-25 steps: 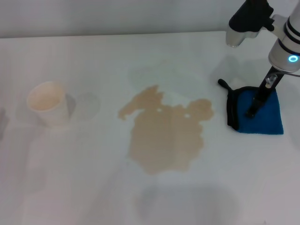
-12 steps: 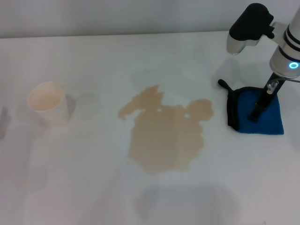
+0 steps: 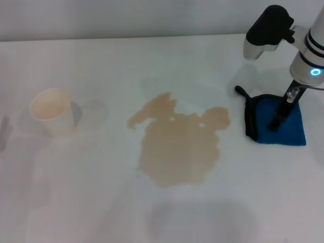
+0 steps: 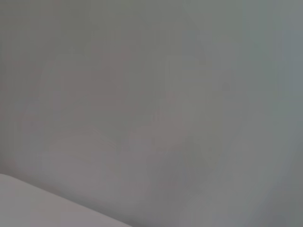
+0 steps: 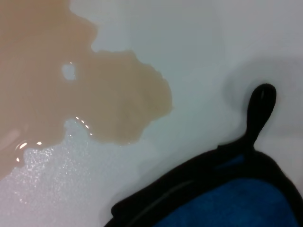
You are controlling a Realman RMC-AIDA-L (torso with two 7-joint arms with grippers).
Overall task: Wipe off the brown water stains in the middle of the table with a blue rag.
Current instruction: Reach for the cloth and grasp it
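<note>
The brown water stains (image 3: 177, 147) form a wide tan puddle with lobed edges in the middle of the white table (image 3: 101, 197). The blue rag (image 3: 291, 129) lies folded to the right of the puddle, its black trim and black loop (image 3: 242, 91) towards it. My right gripper (image 3: 277, 121) reaches down onto the rag's middle. The right wrist view shows the puddle's edge (image 5: 94, 94), the rag's corner (image 5: 227, 203) and the loop (image 5: 262, 101). My left gripper is out of view.
A white paper cup (image 3: 50, 110) stands upright at the left, well apart from the puddle. The table's far edge (image 3: 126, 38) runs along the top of the head view. The left wrist view shows only a plain grey surface and a white edge at the lower left.
My right arm has shifted slightly down over the rag. The rag, the puddle and the cup have not moved.
</note>
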